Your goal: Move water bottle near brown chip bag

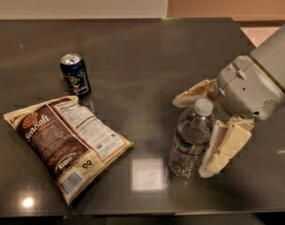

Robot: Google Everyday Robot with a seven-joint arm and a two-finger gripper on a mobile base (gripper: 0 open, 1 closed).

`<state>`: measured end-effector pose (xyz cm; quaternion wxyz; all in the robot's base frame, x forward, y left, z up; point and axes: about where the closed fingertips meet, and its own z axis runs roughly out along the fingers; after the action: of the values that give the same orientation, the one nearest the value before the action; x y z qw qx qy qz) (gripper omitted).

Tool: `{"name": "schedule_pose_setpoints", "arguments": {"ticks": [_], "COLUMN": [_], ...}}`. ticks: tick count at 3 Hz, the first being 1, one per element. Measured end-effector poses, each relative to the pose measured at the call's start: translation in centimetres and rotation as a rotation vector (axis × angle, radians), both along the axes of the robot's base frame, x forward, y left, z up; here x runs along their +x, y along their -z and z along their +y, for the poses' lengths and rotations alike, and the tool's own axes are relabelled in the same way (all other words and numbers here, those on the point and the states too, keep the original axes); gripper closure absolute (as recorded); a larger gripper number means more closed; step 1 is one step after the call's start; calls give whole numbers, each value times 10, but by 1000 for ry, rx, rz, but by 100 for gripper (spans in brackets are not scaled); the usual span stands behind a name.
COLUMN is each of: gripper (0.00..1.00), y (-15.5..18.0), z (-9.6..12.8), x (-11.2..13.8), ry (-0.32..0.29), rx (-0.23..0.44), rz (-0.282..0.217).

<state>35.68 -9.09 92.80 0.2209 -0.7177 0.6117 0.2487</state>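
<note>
The water bottle (191, 137), clear and ribbed with a white cap, stands upright on the dark table right of centre. My gripper (204, 125) is open around it: one cream finger (194, 93) lies behind the cap, the other finger (224, 146) is beside the bottle's right side. The brown chip bag (65, 142), cream and brown and marked "Sea Salt", lies flat at the front left, well apart from the bottle.
A dark blue can (75, 74) stands upright behind the bag at the left. The dark glossy table (147, 55) ends at a front edge just below the bag and bottle. The grey arm comes in from the right.
</note>
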Motion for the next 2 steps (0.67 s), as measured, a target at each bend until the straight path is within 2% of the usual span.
{"name": "schedule_pose_setpoints", "arguments": {"ticks": [2], "gripper": [65], "y": [6], "z": [2], "x": [6], "ry": [22], "rx": [-25], "rz": [-5]}}
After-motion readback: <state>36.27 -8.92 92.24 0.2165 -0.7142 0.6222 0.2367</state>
